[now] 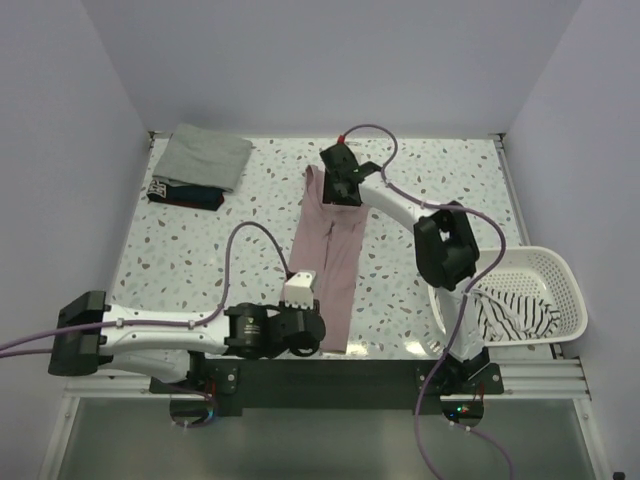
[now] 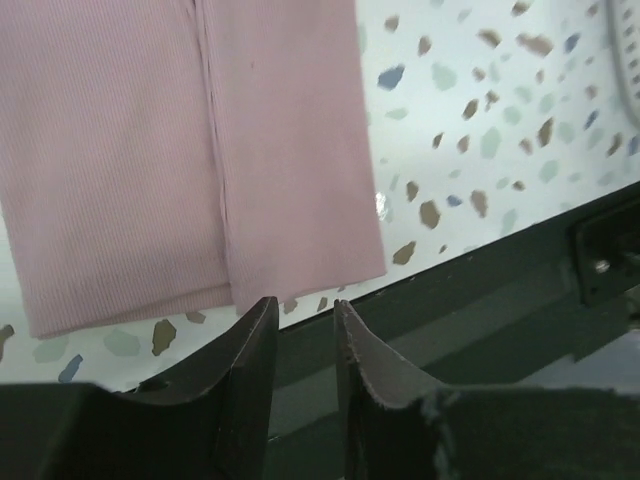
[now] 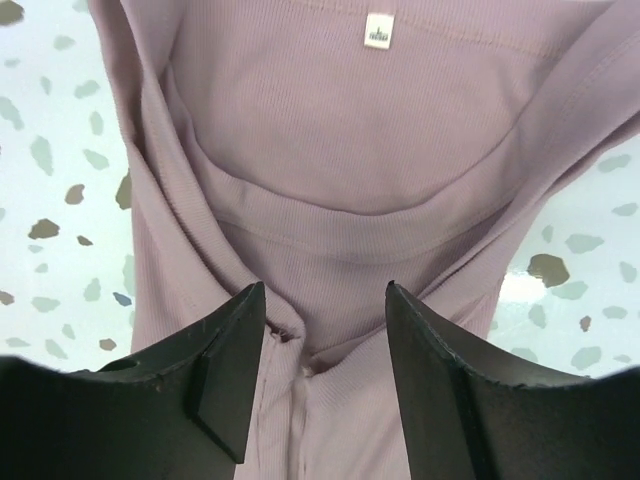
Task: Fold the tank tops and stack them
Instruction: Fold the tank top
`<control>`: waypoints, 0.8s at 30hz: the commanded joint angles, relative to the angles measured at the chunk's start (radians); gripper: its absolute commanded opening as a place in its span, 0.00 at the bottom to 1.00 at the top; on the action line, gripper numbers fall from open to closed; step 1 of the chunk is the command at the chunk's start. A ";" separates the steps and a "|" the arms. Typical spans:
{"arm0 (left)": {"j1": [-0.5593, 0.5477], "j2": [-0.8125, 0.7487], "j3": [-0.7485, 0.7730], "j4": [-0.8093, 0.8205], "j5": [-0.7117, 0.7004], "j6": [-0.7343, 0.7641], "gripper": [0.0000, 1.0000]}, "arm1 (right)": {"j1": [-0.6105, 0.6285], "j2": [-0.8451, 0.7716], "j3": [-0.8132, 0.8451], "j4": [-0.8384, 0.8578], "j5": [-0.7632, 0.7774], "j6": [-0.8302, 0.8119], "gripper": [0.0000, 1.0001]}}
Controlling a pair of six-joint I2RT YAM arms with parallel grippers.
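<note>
The dusty pink tank top (image 1: 330,260) lies as a long narrow strip down the middle of the table. My right gripper (image 1: 345,190) is open above its neckline end; in the right wrist view the neckline and label (image 3: 376,30) show between the spread fingers (image 3: 325,290). My left gripper (image 1: 308,335) is open and empty at the strip's near hem (image 2: 200,270), over the table's front edge. A folded grey-green top (image 1: 205,155) lies on a dark navy one (image 1: 190,195) at the back left. The striped top (image 1: 515,312) sits in the basket.
The white slotted basket (image 1: 555,270) stands at the right edge of the table beside the right arm. The black front rail (image 2: 480,300) runs just below the pink hem. Purple-grey walls close in the back and sides.
</note>
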State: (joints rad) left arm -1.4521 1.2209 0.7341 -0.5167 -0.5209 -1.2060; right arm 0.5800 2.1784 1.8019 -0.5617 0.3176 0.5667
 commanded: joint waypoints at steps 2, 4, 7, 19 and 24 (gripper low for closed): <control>0.158 -0.122 0.065 -0.052 0.002 0.104 0.31 | -0.037 -0.126 0.034 -0.040 0.051 -0.024 0.54; 0.225 -0.145 0.062 -0.033 0.018 0.167 0.31 | -0.051 -0.175 -0.010 -0.047 0.041 -0.021 0.54; 0.352 -0.162 0.042 -0.016 0.056 0.235 0.34 | -0.039 -0.271 -0.136 -0.027 0.002 -0.011 0.53; 0.633 -0.139 -0.180 0.084 0.329 0.280 0.44 | 0.228 -0.569 -0.686 0.085 -0.003 0.145 0.47; 0.631 -0.199 -0.280 0.034 0.351 0.198 0.50 | 0.371 -0.681 -0.849 0.069 0.017 0.269 0.48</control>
State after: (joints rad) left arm -0.8249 1.0702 0.4946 -0.4751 -0.2050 -0.9562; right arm 0.8993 1.6138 1.0183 -0.4973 0.3134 0.7231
